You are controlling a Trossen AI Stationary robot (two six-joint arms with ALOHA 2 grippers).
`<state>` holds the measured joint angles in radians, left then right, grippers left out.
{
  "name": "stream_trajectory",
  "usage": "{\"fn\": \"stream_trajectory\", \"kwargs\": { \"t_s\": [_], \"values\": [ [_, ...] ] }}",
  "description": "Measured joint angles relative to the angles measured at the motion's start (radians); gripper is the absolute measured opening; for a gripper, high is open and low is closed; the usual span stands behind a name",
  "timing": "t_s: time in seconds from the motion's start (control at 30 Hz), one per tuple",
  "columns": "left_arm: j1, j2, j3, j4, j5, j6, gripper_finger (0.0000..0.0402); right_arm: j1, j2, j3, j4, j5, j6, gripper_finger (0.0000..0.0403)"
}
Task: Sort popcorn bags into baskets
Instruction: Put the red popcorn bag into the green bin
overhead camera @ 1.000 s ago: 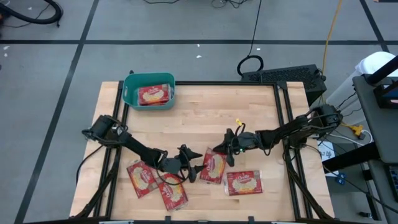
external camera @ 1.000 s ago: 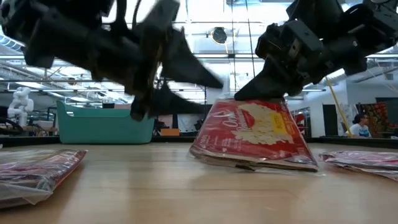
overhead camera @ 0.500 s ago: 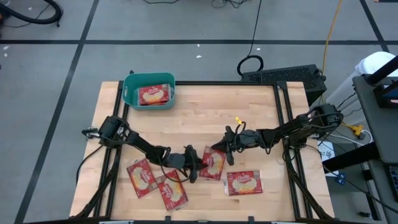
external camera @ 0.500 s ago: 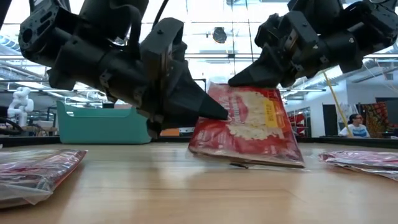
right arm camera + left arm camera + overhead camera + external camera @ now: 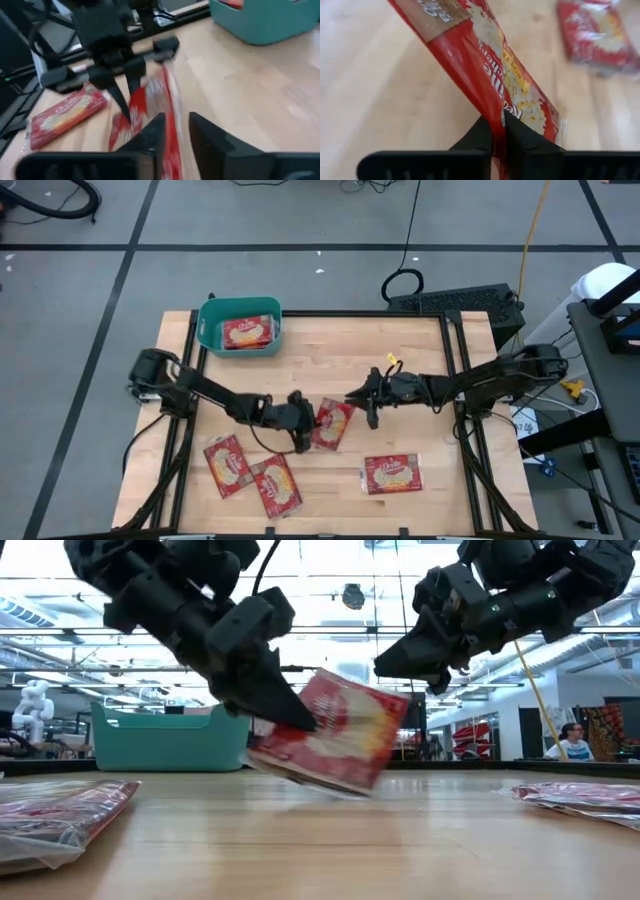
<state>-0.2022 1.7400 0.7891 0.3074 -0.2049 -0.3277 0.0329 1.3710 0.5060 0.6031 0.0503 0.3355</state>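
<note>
One red popcorn bag (image 5: 333, 424) hangs tilted at the table's middle, with my left gripper (image 5: 312, 423) shut on it. My right gripper (image 5: 362, 398) stands open just right of and above the bag's upper corner (image 5: 398, 696), apart from it. Two more popcorn bags (image 5: 228, 465) (image 5: 277, 488) lie flat near the front left, and a third (image 5: 391, 474) lies front right. The teal basket (image 5: 210, 330) at the far left holds one popcorn bag (image 5: 247, 331). My left gripper pinches the bag's left edge (image 5: 497, 107) between its two fingers, coming from the table's left and slanting down. The bag stands edge-on in the fingers, its free end tilted down toward the right. Whether its lower edge (image 5: 340, 792) touches the table I cannot tell.
Black rails run along the table's left and right sides (image 5: 466, 380). Bare wood lies between the held bag and the basket. Beyond the table the low view shows a room with a person seated at far right (image 5: 573, 743).
My left gripper has shut on the bag's left edge and carried it toward the far edge, so the bag no longer leans on the table. My right gripper has opened, let go of the bag's top and drawn back up.
</note>
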Motion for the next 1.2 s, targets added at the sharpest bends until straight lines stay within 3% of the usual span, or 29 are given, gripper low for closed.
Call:
{"fn": "stream_trajectory", "kwargs": {
  "t_s": [0.13, 0.3, 0.53, 0.8, 1.0, 1.2],
  "values": [
    [0.050, -0.129, 0.000, -0.168, 0.030, 0.096, 0.0020, -0.053, -0.063, 0.000, -0.068, -0.007, 0.056, 0.0133],
    [0.115, -0.261, 0.000, -0.248, 0.074, 0.213, 0.0040, -0.104, -0.075, 0.020, -0.065, -0.054, 0.095, 0.0217],
    [0.201, -0.334, 0.000, -0.370, 0.133, 0.296, 0.0020, -0.143, -0.057, 0.108, -0.076, -0.055, -0.025, 0.0289],
    [0.253, -0.330, 0.000, -0.412, 0.178, 0.333, 0.0031, -0.155, 0.042, 0.154, -0.085, -0.080, -0.124, 0.0277],
    [0.256, -0.330, 0.000, -0.416, 0.188, 0.350, 0.0033, -0.154, 0.172, 0.159, 0.021, -0.080, -0.139, 0.0258],
    [0.244, -0.330, 0.000, -0.410, 0.190, 0.349, 0.0034, -0.151, 0.246, 0.158, 0.120, -0.153, -0.154, 0.0207]
  ]
}}
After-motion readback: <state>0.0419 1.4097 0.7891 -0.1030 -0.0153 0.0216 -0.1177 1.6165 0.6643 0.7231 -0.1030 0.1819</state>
